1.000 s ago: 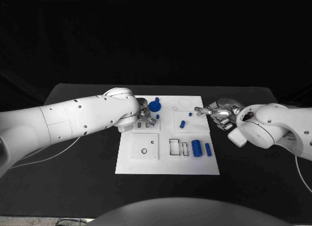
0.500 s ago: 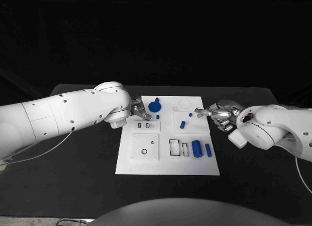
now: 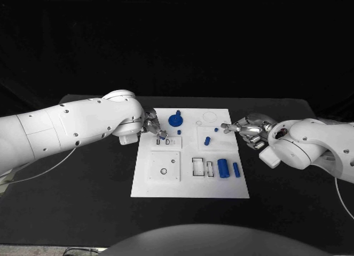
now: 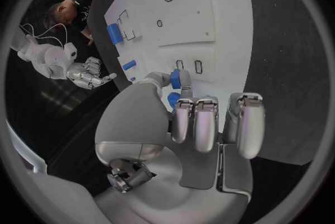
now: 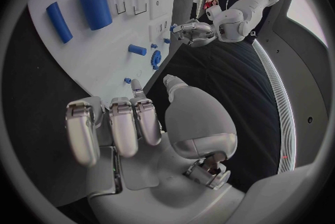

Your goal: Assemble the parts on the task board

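White task board (image 3: 190, 184) mid-table, black margin all round. Left hand (image 4: 183, 118) pinches one small blue part (image 4: 175, 77); right hand (image 3: 248, 129) off the board's edge, fingers apart, empty. Two blue cylinders (image 3: 222, 168) lying loose.

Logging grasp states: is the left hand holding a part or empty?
Holding. The left hand pinches a small blue part between thumb and fingertip, above the task board.

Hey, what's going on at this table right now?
A two-armed robot is assembling small blue parts on a white task board. Its left hand pinches a small blue part over the board's far left area. The right hand hovers open beside the board's right edge, holding nothing. A large blue cylinder lies near the board's right side.
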Tool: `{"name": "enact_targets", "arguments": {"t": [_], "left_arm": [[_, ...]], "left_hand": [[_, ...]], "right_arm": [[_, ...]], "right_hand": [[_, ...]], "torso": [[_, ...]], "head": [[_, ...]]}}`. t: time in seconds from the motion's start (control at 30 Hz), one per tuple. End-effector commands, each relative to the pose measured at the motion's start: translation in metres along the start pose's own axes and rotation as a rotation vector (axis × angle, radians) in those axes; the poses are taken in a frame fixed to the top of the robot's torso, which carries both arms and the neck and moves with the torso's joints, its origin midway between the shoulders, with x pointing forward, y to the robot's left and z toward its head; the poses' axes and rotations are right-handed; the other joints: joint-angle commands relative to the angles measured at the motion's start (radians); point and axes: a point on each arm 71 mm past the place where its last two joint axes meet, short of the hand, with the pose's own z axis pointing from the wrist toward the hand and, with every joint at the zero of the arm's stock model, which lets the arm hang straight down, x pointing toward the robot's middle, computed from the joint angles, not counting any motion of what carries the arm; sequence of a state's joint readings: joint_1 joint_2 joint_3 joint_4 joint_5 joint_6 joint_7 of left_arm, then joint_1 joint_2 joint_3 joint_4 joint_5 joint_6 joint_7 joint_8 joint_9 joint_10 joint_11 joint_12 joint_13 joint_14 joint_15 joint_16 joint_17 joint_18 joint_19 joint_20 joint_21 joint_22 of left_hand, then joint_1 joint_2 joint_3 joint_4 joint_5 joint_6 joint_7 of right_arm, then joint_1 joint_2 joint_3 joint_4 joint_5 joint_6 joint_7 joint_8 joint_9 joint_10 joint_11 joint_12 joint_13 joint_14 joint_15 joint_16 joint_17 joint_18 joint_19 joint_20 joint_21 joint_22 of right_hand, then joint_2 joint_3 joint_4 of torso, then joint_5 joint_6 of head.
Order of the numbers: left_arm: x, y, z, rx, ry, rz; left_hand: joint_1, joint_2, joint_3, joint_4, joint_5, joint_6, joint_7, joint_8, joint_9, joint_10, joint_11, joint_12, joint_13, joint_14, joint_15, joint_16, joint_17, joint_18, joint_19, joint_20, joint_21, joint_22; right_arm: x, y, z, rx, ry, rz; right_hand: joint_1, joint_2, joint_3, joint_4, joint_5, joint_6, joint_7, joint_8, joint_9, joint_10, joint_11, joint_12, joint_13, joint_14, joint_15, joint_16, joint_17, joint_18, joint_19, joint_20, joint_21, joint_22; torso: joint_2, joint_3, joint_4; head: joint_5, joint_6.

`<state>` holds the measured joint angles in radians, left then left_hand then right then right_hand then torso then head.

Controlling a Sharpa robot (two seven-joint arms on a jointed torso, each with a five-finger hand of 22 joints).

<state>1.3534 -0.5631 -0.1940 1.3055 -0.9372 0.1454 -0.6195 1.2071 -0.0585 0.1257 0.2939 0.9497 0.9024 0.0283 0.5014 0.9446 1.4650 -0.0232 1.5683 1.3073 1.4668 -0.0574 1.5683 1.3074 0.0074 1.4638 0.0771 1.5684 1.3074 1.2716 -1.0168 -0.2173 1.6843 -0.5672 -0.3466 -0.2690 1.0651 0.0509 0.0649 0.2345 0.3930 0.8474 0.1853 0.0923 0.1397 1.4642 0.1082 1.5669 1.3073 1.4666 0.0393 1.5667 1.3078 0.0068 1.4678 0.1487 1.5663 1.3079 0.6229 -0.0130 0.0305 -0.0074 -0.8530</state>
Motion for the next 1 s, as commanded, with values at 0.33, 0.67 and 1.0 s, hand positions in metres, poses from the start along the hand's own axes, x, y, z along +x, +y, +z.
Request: {"name": "enact_targets", "arguments": {"t": [0.33, 0.67, 1.0], "left_arm": [[0.0083, -0.0028, 0.0013, -0.017, 0.058, 0.024], [0.0093, -0.0065, 0.0028, -0.013, 0.043, 0.027], [0.0095, -0.0108, 0.0046, -0.012, 0.04, 0.034]], "left_hand": [[0.007, -0.006, 0.018, -0.004, -0.023, 0.007, -0.001, -0.013, 0.005, 0.106, -0.007, 0.002, 0.263, 0.104, -0.007, 0.003, 0.263, -0.007, 0.107, -0.006, 0.002, 0.263], [0.015, -0.009, 0.021, -0.003, -0.045, 0.006, 0.001, -0.017, 0.008, 0.106, -0.006, 0.002, 0.263, 0.104, -0.008, 0.003, 0.263, -0.007, 0.107, -0.007, 0.002, 0.263], [0.017, -0.01, 0.022, -0.002, -0.098, 0.006, 0.003, -0.024, 0.013, 0.106, -0.004, 0.002, 0.263, 0.104, -0.006, 0.003, 0.263, -0.007, 0.107, -0.008, 0.002, 0.263]], "right_arm": [[0.0024, -0.0003, 0.0008, 0.002, 0.018, -0.015], [0.0028, -0.0007, 0.0012, 0.003, 0.019, -0.015], [0.0031, -0.0011, 0.0013, 0.004, 0.02, -0.015]], "right_hand": [[0.011, 0.001, -0.008, 0.0, -0.004, -0.007, 0.003, 0.003, -0.001, 0.107, 0.006, 0.004, 0.263, 0.104, 0.009, 0.004, 0.263, -0.007, 0.103, 0.008, 0.004, 0.263], [0.011, 0.001, -0.008, 0.0, -0.004, -0.007, 0.003, 0.003, -0.001, 0.107, 0.006, 0.004, 0.263, 0.104, 0.009, 0.004, 0.263, -0.007, 0.103, 0.008, 0.004, 0.263], [0.011, 0.001, -0.008, 0.0, -0.004, -0.007, 0.003, 0.003, -0.001, 0.107, 0.006, 0.004, 0.263, 0.104, 0.009, 0.004, 0.263, -0.007, 0.103, 0.008, 0.004, 0.263]], "torso": [[0.0, 0.0006, 0.0002], [0.0, -0.0005, -0.0008], [0.0, -0.0002, 0.0004]], "head": [[0.004, -0.002], [0.004, 0.0], [0.004, -0.003]]}}
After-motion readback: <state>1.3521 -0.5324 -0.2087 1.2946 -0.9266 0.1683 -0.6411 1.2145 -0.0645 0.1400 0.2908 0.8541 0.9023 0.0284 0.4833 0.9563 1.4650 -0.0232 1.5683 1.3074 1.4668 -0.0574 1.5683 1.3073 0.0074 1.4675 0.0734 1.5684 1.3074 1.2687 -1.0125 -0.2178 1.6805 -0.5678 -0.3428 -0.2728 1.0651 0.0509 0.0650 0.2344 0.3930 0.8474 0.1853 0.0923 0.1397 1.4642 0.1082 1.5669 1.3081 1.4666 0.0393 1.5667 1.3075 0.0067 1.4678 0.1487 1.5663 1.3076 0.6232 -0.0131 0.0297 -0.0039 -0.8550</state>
